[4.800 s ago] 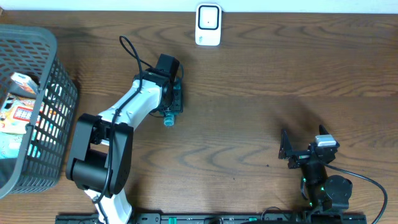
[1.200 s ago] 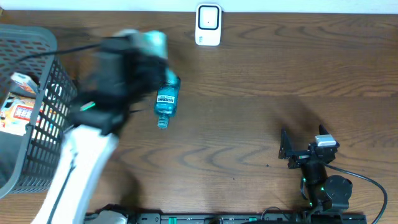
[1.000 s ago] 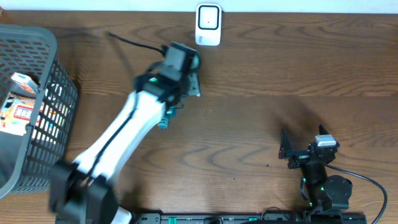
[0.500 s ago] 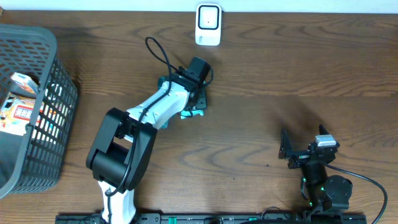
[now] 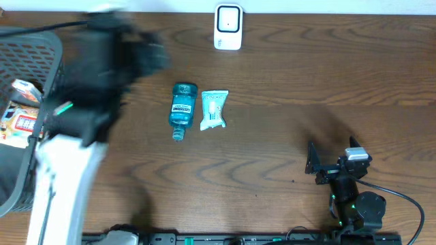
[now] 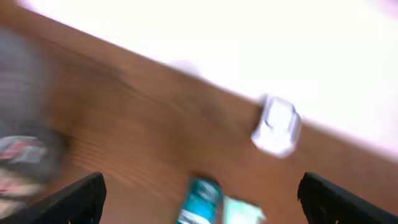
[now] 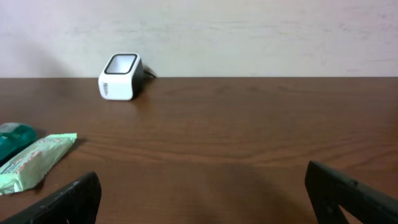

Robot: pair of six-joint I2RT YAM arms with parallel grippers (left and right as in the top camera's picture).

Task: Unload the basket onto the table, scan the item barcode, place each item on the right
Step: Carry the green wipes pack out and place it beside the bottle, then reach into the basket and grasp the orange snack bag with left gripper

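From overhead, the left hand (image 5: 136, 58) is a dark blur above the rim of a grey basket (image 5: 65, 102), so its jaws cannot be read here. The blue bottle (image 5: 184, 110) lies flat on the bench (image 5: 286, 75), off to this hand's right and apart from it. The pale green packet (image 5: 213, 109) lies just beside the bottle on the side away from the hand. The white scanner (image 5: 228, 27) stands farther right, at the bench's far edge. The right hand (image 5: 332, 163) sits well apart from all three, with the scanner far ahead and to its left.

The left wrist view is blurred. Its fingertips (image 6: 81, 199) stand spread wide with nothing between them. Bottle and packet lie ahead, the scanner beyond and slightly right, and the basket is a smear at the left.

In the right wrist view, the fingertips (image 7: 74, 199) are spread just as wide and are empty. The scanner stands far ahead to the left, with the packet nearer at the left and the bottle's edge just behind it.
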